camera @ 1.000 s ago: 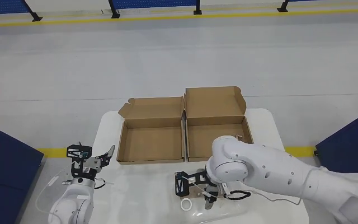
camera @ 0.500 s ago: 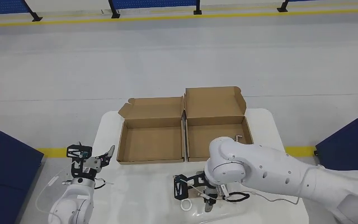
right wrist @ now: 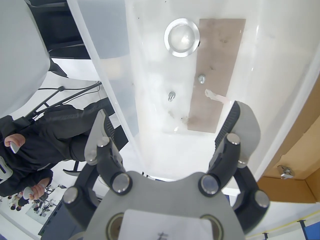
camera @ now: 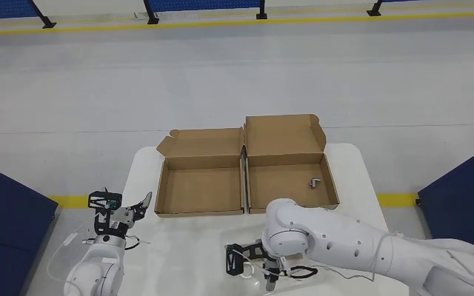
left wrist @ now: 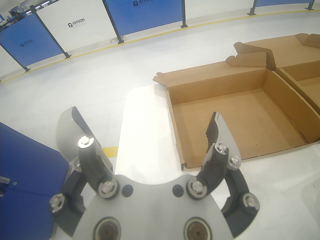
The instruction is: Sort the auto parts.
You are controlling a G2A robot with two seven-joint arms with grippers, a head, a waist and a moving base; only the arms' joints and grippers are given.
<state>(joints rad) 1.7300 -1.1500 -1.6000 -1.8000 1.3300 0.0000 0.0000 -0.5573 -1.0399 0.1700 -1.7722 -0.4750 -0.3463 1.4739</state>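
Two open cardboard boxes stand side by side at the back of the white table: the left box (camera: 198, 189) is bare inside, and the right box (camera: 285, 189) holds a small metal part (camera: 315, 183). My right gripper (right wrist: 170, 123) is open, over a clear plastic bin (right wrist: 105, 58) near the table's front edge. In the bin lie a silver ring-shaped disc (right wrist: 181, 37) and two small bolts (right wrist: 201, 79) (right wrist: 171, 96). The right gripper (camera: 265, 275) has nothing between its fingers. My left gripper (left wrist: 145, 114) stands open and bare at the table's left edge, beside the left box (left wrist: 237, 116).
A brown patch (right wrist: 215, 76) shows under the bin's floor. The right box's corner (right wrist: 295, 136) with the metal part (right wrist: 285, 171) lies close beside the bin. Bare white table (camera: 185, 244) spreads between the two arms.
My right arm has swung left and toward the table's front edge, uncovering the metal part in the right box and partly covering the white ring. The left arm has kept still.
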